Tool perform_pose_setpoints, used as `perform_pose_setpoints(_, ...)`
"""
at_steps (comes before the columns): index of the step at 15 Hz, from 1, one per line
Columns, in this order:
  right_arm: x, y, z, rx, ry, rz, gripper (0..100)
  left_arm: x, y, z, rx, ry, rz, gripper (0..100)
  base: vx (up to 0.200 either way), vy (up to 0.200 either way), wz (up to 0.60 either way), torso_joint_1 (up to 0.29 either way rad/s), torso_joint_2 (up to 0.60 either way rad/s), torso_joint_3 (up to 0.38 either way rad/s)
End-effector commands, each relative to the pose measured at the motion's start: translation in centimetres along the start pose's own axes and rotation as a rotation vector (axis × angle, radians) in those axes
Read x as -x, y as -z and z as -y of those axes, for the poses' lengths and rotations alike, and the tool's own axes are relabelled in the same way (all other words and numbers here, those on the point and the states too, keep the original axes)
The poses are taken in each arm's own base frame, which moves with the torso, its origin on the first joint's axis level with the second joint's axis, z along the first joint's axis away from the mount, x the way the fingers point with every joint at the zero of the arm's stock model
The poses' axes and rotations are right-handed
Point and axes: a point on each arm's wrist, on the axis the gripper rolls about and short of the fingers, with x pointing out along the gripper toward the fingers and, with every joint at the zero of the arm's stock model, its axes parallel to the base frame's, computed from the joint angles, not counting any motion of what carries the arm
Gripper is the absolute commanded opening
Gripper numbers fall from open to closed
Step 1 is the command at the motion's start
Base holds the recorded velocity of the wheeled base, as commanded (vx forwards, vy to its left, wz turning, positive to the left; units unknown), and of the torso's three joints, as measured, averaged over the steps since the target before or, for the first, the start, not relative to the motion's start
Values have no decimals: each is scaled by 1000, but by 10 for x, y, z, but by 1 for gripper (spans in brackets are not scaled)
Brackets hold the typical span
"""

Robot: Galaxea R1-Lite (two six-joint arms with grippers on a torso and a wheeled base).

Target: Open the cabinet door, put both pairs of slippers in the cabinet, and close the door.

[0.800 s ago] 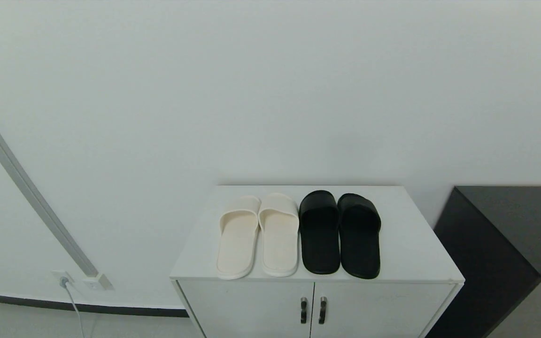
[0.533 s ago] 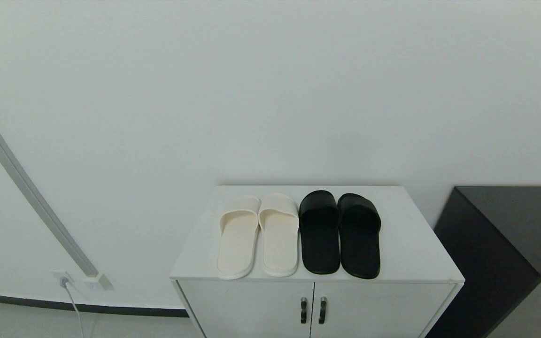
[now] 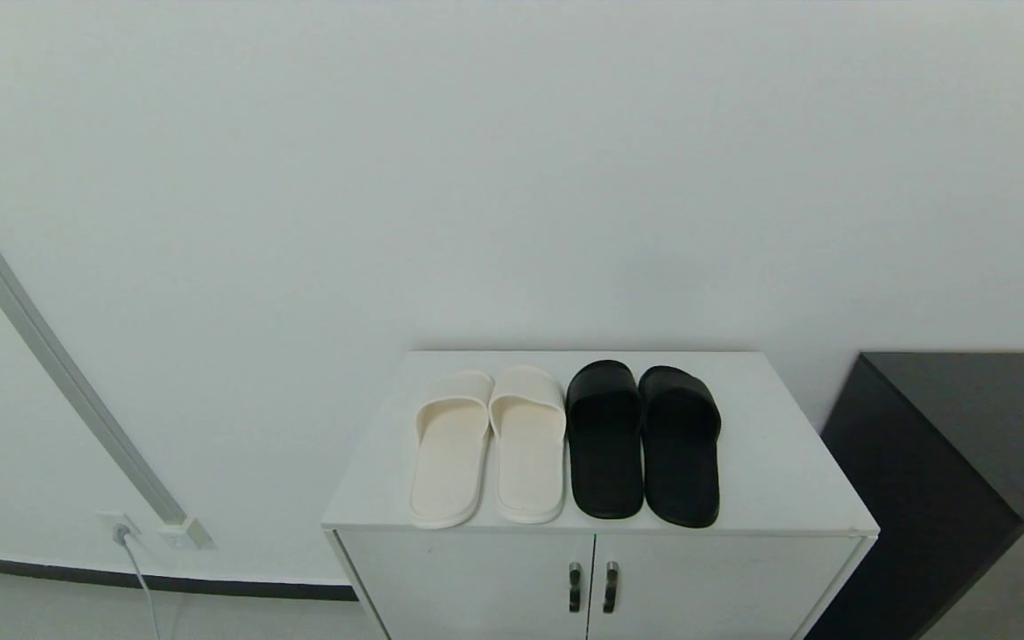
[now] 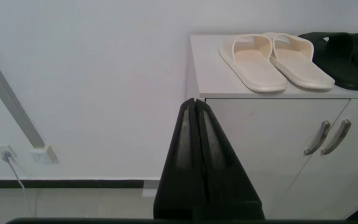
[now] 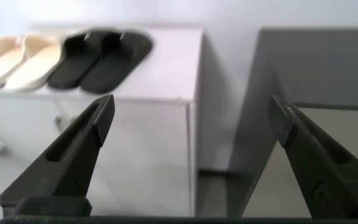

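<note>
Both pairs lay on top of the cabinet [image 3: 788, 480], the white slippers [image 3: 487, 444] toward its left and the black slippers [image 3: 643, 442] just beside them. Its doors [image 3: 476, 578] were closed. The left hand [image 4: 196, 102] faced the cabinet with fingers pressed together, empty; the right hand [image 5: 191, 102] gaped wide.

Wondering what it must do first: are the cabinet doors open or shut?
Shut. Both doors sit flush, their handles side by side at the middle seam.
</note>
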Motion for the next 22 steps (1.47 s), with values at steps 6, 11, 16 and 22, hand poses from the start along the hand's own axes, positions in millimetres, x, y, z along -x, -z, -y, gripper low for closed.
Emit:
perform_pose_setpoints(6,-120,-43,-16,-52,-216,-293,100,0,0,0,2,0,-1,0,0,0,0,0,0,0)
perform_pose_setpoints(11,-178,-50,-76,-39,-273,-310,100,0,0,0,0,0,-1,0,0,0,0,0,0,0)
perform_pose_setpoints(16,-205,-47,-144,-47,-242,-296,100,0,0,0,0,0,-3,0,0,0,0,0,0,0)
perform_pose_setpoints(22,-241,-26,-186,-34,-46,-289,100,0,0,0,0,2,-3,0,0,0,0,0,0,0)
